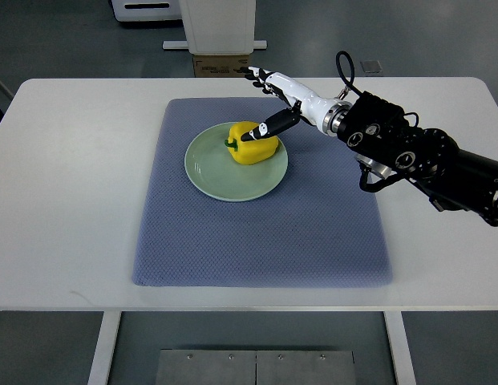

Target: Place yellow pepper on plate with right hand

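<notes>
A yellow bell pepper (253, 149) with a green stem lies on the pale green plate (212, 176), in its upper right part. My right hand (270, 103) reaches in from the right edge and hovers just behind the pepper. Its white fingers (269, 79) are stretched out toward the table's far edge, away from the pepper. The black thumb (269, 127) points down-left and rests on or just over the pepper's top. The hand is open and closes around nothing. My left arm does not show.
The plate sits on a blue-grey cloth mat (265, 233) on a white table (72, 200). A white stand with a cardboard box (219, 64) rises beyond the far edge. My dark right forearm (417, 156) crosses the mat's right corner.
</notes>
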Controlling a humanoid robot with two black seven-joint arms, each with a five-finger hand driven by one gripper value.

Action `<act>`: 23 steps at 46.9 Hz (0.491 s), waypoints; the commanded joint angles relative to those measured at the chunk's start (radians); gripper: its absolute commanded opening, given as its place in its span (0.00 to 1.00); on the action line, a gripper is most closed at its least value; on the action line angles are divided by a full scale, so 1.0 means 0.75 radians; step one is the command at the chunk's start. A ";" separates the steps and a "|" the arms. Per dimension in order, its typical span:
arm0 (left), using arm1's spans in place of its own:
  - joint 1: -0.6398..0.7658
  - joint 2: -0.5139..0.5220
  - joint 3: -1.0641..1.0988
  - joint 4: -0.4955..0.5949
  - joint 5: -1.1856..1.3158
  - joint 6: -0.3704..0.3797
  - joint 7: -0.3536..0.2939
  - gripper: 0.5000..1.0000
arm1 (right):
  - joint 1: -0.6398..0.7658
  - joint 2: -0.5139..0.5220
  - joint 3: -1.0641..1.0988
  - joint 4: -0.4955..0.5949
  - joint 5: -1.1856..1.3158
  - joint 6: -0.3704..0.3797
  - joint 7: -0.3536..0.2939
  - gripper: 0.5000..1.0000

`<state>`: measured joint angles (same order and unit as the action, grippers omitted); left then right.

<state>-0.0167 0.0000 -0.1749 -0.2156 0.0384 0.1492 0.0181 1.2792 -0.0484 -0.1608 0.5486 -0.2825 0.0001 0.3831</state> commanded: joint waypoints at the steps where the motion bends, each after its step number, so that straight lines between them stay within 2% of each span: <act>1: 0.000 0.000 0.000 -0.001 0.000 -0.001 0.000 1.00 | -0.049 -0.032 0.173 0.001 0.004 0.000 0.001 1.00; 12: 0.000 0.000 0.000 -0.001 0.000 -0.001 0.000 1.00 | -0.259 -0.105 0.676 0.001 0.004 0.006 -0.001 1.00; 23: 0.000 0.000 0.000 -0.001 0.000 0.002 0.000 1.00 | -0.405 -0.142 0.875 -0.001 0.025 0.006 -0.004 1.00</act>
<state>-0.0167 0.0000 -0.1748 -0.2153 0.0383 0.1493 0.0185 0.9918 -0.1490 0.4822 0.5490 -0.2746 0.0062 0.3802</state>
